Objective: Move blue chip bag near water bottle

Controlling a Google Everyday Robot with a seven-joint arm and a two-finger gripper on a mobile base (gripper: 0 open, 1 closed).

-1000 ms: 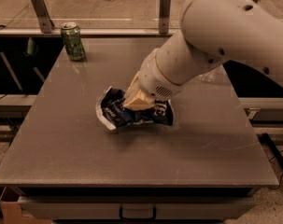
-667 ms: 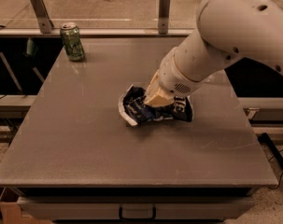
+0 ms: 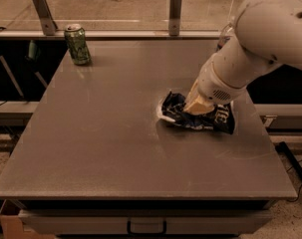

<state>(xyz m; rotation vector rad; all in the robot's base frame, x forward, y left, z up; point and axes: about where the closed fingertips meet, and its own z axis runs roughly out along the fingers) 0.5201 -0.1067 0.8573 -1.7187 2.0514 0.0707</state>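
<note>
- Here, a wide flat grey-brown rectangular table fills most of the camera view, with a shallow drawer and its dark handle along the front edge.
- A bulky white rounded robot arm comes in from the upper right corner and slopes down and leftward over the right half of the table.
- Along the far edge runs a low rail with two upright grey metal posts, one at the left and one near the middle.
- The crinkly dark navy-blue foil chip bag with white lettering lies crumpled on the right half of the table, right of centre and close to the right edge, well apart from the can.
- A short green drink can stands upright at the far left corner of the table.
- The tan-tipped gripper at the arm's end sits low on the middle of the blue chip bag, clamped on the bunched foil, which rises around its tip.
</note>
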